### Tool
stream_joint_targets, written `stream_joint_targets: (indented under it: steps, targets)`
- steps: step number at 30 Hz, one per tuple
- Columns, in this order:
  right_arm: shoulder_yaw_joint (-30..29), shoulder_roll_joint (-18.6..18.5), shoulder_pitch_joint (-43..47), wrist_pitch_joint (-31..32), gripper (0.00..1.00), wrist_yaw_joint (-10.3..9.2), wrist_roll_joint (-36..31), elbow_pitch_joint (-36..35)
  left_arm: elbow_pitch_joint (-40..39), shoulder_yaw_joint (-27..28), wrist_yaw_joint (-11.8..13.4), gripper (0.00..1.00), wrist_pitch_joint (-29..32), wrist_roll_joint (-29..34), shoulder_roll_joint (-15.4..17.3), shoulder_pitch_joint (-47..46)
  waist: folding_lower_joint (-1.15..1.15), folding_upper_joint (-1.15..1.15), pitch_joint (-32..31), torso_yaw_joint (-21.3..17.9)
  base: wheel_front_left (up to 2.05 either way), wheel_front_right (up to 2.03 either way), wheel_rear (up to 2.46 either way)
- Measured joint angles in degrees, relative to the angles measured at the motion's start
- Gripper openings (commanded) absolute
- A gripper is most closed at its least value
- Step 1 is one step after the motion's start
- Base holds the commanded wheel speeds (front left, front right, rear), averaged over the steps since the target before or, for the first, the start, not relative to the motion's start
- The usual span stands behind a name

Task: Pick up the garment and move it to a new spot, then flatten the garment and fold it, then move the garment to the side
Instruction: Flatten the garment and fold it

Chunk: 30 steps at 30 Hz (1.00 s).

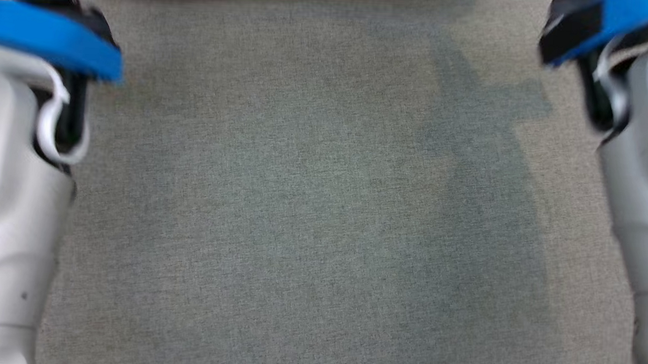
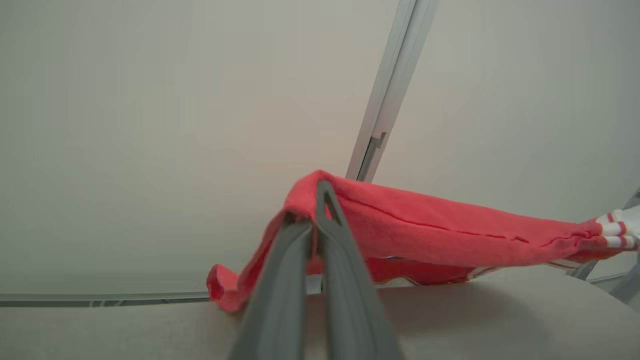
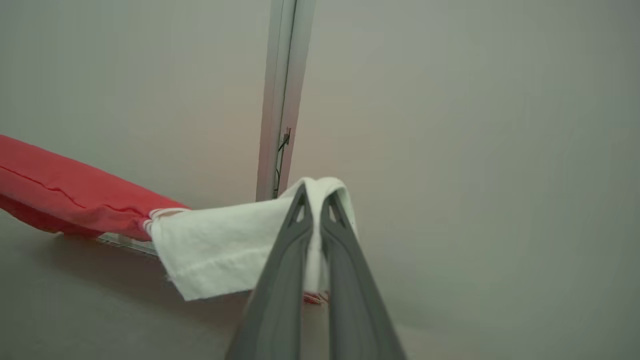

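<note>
Head view: motion-blurred; a grey woven table surface (image 1: 322,215) occupied the centre of the frame, with the pale left forearm (image 1: 6,215) along the left edge and the right forearm (image 1: 645,193) along the right edge, each topped by a blue band (image 1: 43,37) in an upper corner. Left wrist view: the left gripper (image 2: 311,212) was clenched on the red cloth of the garment (image 2: 450,230) at centre frame, cloth bunched over the fingertips. From there the garment ran toward the right edge, ending in a red-and-white striped cuff (image 2: 612,231); a loose red end drooped at lower left, contact with the table not determinable. A pale wall panel (image 2: 150,125) and a metal upright (image 2: 392,85) stood behind. Right wrist view: the right gripper (image 3: 315,196) was clamped on the garment's white section (image 3: 215,245), draped over both fingertips at centre frame. That section joined the red body toward the left edge, and the span hung above the table, casting a shadow beneath.
</note>
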Motion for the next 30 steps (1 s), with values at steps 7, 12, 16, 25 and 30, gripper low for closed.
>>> stream_joint_targets:
  steps: [7,12,16,25,30]
  targets:
    - [2.8,0.3,11.7,3.8,0.0,0.0,7.1,2.2,11.2,-1.0,0.4,0.0,-2.3,-0.8,-2.7,9.7,0.0,0.0,-3.9,1.2,0.0,0.0,0.0]
    - [4.1,-2.8,19.8,8.2,0.0,0.0,7.4,-1.4,16.0,-3.3,-0.2,0.0,-0.6,-2.2,-5.8,16.2,-0.02,-0.01,-8.9,3.3,0.0,0.0,0.0]
    - [3.0,-3.8,28.3,15.5,0.0,0.0,6.1,-4.8,18.3,-4.3,-0.5,0.0,1.3,-3.8,-7.0,21.4,-0.02,-0.01,-13.1,4.8,0.0,0.0,0.0]
    - [-4.8,-3.8,49.1,34.1,0.0,0.01,0.9,-20.0,15.2,-4.4,0.4,0.0,5.6,-7.3,-8.2,33.0,-0.02,-0.02,-18.9,6.7,0.0,0.0,0.0]
    - [-9.7,-0.5,60.0,43.9,0.0,0.01,-0.2,-32.0,9.2,-4.7,2.7,0.0,7.4,-7.7,-7.5,38.4,-0.01,-0.02,-19.6,7.3,0.0,0.0,0.0]
